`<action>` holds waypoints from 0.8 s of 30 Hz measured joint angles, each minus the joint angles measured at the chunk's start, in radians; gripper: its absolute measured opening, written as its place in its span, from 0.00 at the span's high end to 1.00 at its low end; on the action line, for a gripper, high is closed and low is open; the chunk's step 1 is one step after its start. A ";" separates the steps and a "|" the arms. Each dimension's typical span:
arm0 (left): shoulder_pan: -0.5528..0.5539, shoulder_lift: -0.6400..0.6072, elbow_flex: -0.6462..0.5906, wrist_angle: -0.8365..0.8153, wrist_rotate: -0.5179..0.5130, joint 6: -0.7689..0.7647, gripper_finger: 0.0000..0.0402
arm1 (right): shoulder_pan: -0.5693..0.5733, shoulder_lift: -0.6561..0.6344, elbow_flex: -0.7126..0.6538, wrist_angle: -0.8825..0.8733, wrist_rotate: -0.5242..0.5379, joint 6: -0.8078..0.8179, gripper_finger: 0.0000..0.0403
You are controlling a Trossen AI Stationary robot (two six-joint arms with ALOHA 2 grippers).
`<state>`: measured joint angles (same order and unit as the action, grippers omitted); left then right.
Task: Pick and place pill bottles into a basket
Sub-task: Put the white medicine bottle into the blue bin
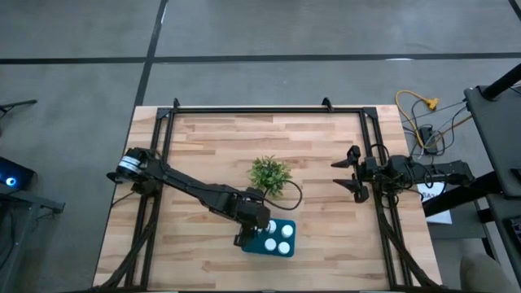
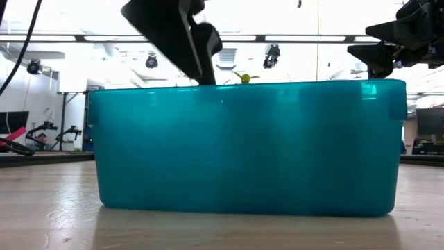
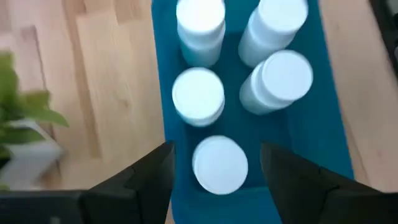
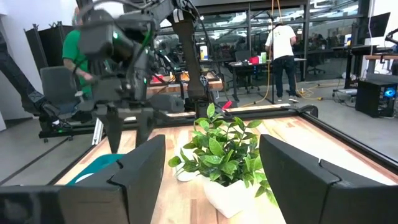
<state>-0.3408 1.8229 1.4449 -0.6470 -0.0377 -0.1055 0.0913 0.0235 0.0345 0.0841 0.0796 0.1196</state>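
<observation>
Currently, the left gripper hangs directly over the near end of the basket, its jaws spread wide and straddling one pill bottle without touching it. The left wrist view shows five pill bottles standing upright inside the basket: the straddled one, two just beyond it, and two more at the far end. The high view resolves only some of them as white caps. The basket rests on the wooden bench, toward its front edge and just in front of a small potted plant. In the low view the teal wall fills the centre, with the left arm descending behind its rim. The right gripper waits well apart at the right side of the bench, raised off the surface, jaws spread and holding nothing.
</observation>
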 joint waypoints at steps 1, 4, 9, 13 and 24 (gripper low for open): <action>0.001 -0.005 0.005 0.000 -0.002 0.009 0.46 | 0.000 0.000 0.000 0.000 0.001 0.000 0.38; 0.005 -0.024 0.016 -0.039 -0.037 0.016 0.46 | 0.000 0.000 0.000 0.000 0.000 0.000 0.37; 0.037 -0.043 0.012 -0.182 -0.103 0.034 0.46 | 0.000 0.000 0.000 0.000 0.001 0.000 0.36; 0.070 -0.043 0.011 -0.211 -0.118 0.036 0.46 | 0.000 -0.001 0.000 0.000 0.000 0.000 0.38; 0.119 -0.083 -0.048 -0.206 -0.113 0.068 0.46 | 0.000 0.000 0.000 0.000 0.000 0.000 0.37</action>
<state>-0.2214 1.7399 1.3965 -0.8531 -0.1508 -0.0375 0.0912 0.0231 0.0345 0.0845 0.0795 0.1196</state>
